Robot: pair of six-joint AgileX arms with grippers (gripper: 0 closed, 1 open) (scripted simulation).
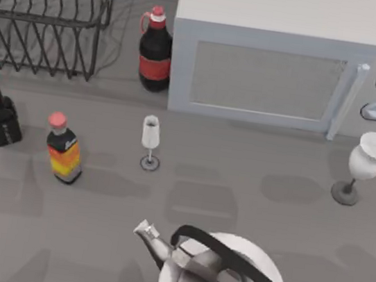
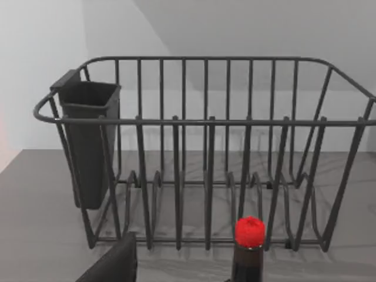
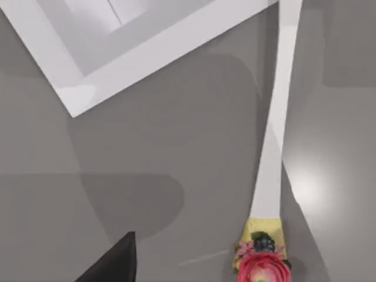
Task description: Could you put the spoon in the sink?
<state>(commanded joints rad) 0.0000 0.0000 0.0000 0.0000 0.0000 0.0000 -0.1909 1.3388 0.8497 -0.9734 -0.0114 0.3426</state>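
Grip state on the right gripper: cannot tell, as just one dark tip is showing in the right wrist view. It is hanging over the grey worktop, apart from the spoon and not touching it. The spoon is lying on the worktop beside that tip. Its long white handle is running away from a yellow band and a red flower decoration at the near end, and it is casting a shadow along one side. The far end of the handle is reaching a white rectangular rim; cannot tell whether they are touching, or whether that rim is the sink.

Left gripper: open or closed, cannot tell either. It is sitting parked at the left edge of the worktop, facing a dark bottle with a red cap and the wire dish rack behind it. A dark cutlery holder is hanging on one end of the rack.

From above, an orange-label bottle is standing just right of the dark bottle. A small wine glass is standing mid-worktop, and a cola bottle is standing just left of the microwave. A white goblet is standing near the right edge, and a kettle at the near edge.
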